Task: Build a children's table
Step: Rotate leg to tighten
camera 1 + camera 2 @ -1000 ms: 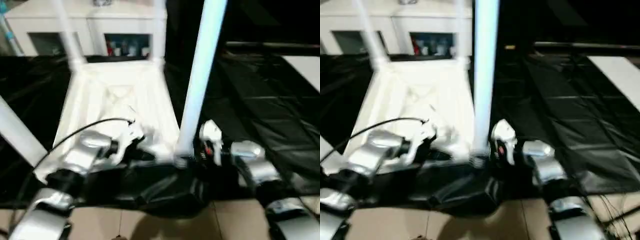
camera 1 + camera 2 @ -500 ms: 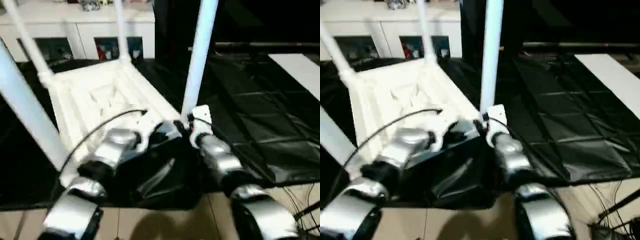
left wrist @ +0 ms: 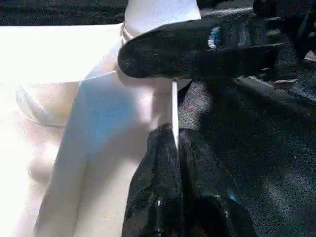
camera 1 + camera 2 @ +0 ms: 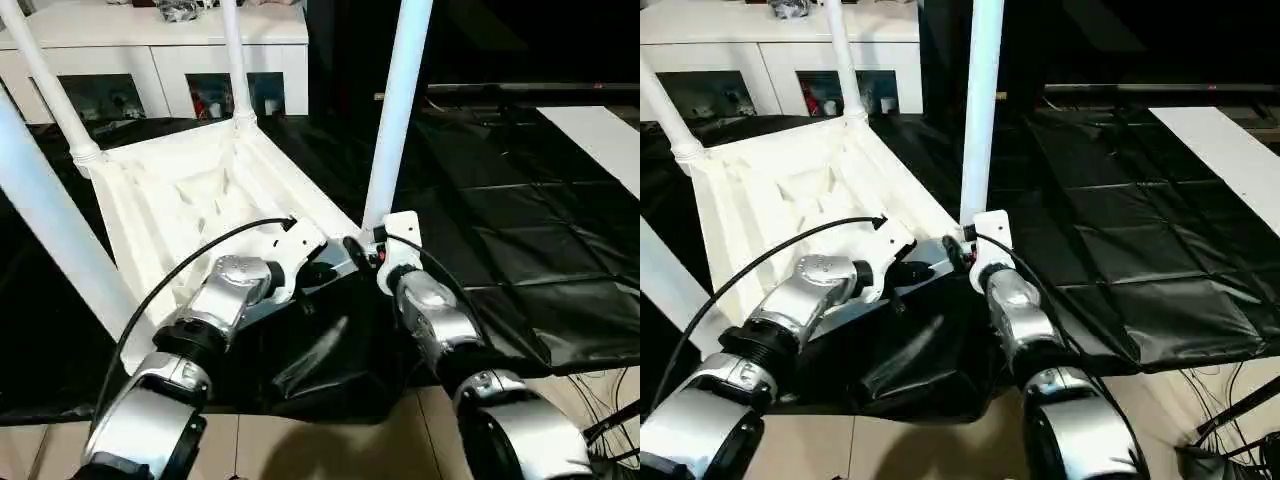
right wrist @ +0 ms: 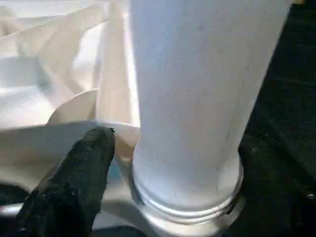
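Seating last leg (image 5: pixel 197 94): right gripper (image 5: pixel 168 168) spread astride its base, left gripper (image 3: pixel 175 163) clenched on the tabletop's thin edge alongside. Next: check seating.

Even indoor light falls from above, and the head views are sharp. The white table underside (image 4: pixel 190 190) is bright, nearly washed out, while the black plastic sheet (image 4: pixel 520 230) carries soft sheen along its creases. In the left wrist view the table (image 3: pixel 59 98) glares to blank white; close black fingers (image 3: pixel 173 197) are soft-focused.

White cabinet (image 4: pixel 160 60) behind black sheeting (image 4: pixel 530 230)
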You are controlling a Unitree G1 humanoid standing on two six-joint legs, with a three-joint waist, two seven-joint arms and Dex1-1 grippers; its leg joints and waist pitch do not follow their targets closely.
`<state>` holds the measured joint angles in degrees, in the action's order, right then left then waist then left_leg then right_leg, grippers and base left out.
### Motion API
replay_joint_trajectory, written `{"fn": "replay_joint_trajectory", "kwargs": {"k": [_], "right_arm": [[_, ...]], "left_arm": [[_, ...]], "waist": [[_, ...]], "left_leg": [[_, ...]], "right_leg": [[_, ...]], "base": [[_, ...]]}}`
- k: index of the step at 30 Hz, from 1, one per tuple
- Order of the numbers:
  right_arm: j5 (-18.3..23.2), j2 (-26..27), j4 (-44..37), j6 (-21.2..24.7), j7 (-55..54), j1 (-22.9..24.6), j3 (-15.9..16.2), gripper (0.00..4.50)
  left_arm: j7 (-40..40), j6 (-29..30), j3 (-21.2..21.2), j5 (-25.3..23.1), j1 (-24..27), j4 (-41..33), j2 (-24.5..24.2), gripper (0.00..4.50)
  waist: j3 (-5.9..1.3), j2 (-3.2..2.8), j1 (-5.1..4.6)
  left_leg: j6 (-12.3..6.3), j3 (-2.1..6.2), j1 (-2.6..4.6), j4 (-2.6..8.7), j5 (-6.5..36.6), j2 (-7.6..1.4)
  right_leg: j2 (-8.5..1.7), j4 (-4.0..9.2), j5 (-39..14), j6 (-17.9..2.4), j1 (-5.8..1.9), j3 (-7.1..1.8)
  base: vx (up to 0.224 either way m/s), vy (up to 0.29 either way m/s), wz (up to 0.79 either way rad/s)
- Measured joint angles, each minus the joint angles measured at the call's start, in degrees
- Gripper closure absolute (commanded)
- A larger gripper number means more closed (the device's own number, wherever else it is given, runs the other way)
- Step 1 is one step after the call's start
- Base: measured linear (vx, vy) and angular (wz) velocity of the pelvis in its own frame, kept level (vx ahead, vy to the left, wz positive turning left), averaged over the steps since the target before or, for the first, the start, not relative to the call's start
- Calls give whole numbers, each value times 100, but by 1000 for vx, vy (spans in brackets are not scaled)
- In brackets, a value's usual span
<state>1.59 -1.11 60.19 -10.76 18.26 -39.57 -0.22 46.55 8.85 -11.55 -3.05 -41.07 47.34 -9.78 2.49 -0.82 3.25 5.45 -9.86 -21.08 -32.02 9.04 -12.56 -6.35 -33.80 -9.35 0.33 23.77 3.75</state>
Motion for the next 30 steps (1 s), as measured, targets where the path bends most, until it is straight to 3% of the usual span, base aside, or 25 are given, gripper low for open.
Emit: {"fn": "replay_joint_trajectory", "kwargs": {"k": [3, 7, 10, 12, 15, 23, 30], "right_arm": [[3, -337, -390, 9, 798, 169, 192, 7], [-24, -910, -927, -39, 2004, 254, 577, 7], [96, -1366, -1384, -99, 3184, 606, 741, 7], [173, -1494, -1502, -55, 3640, 747, 752, 7], [392, -1631, -1944, 109, 4313, 844, 906, 7], [556, -1977, -2311, 380, 5282, 1074, 1017, 7], [556, -2002, -2333, 501, 5364, 1069, 1082, 72]], "left_arm": [[221, -63, -1, 35, 35, -35, -141, 450], [703, -138, -12, 109, 118, -133, -333, 450], [1599, -166, -81, 315, 415, -549, -674, 450], [2064, -180, -117, 365, 478, -663, -814, 450], [2456, -128, -227, 452, 516, -794, -981, 450], [3094, 34, -289, 561, 647, -1048, -1286, 450], [3088, 106, -290, 563, 671, -1107, -1283, 450]], "waist": [[1, -1, 18], [3, -9, 46], [-3, -27, 120], [2, -39, 201], [7, -52, 245], [6, -51, 249], [6, -50, 248]], "left_leg": [[0, 0, 0, 1, 0, -3], [0, 1, -1, 14, 0, -14], [0, -2, -3, 12, 0, -22], [-1, -3, -16, 4, -1, -26], [-2, -11, -35, -28, -1, -31], [-3, -22, -63, -72, -1, -28], [-3, -21, -63, -74, -1, -33]], "right_leg": [[1, -16, 30, 3, 2, 2], [5, -21, 31, 3, 3, 8], [8, -27, 44, -19, -1, 7], [9, -30, 47, -24, 6, 9], [8, -27, 39, -17, 8, 3], [0, -12, 31, -21, 13, -10], [2, -22, 30, -20, 16, -6]], "base": [[0, 0, 0], [0, 0, 0], [0, 0, 0], [0, 0, 0], [0, 0, 0], [0, 0, 0], [0, 0, 0]]}}
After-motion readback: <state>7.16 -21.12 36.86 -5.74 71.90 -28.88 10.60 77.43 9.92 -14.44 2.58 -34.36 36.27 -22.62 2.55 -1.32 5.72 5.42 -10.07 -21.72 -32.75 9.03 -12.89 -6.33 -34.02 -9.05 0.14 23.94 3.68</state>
